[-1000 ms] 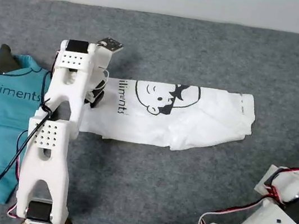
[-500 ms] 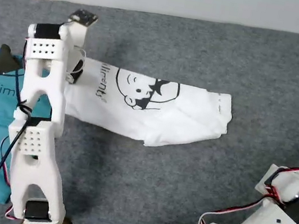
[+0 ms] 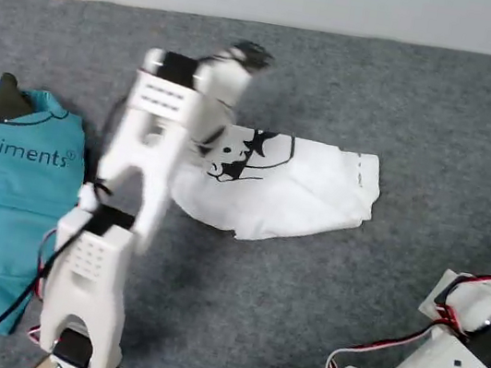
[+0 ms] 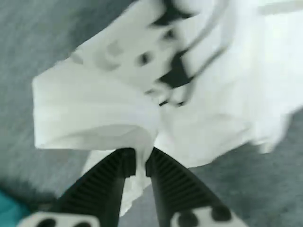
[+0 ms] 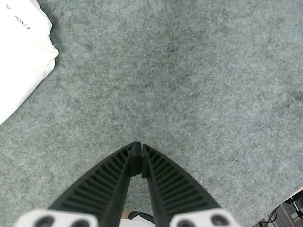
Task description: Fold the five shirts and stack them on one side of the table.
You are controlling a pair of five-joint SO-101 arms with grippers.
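White shirt (image 3: pixel 292 187): mid-bench (image 3: pixel 407 107), one edge pinched between the closed jaws of the left pincer (image 4: pixel 140 158). Teal shirt (image 3: pixel 10 194): heaped at the bench edge on the left arm's side. Right pincer (image 5: pixel 138 151): jaws together, holding nothing, above bare bench near a white shirt corner.

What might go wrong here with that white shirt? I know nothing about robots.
The left arm's fingers pinch just a bit of the white shirt, so the cloth may slip free. The shirt's held end is lifted over the rest, so the fold may end up crooked. The teal shirt lies close by and might get snagged.
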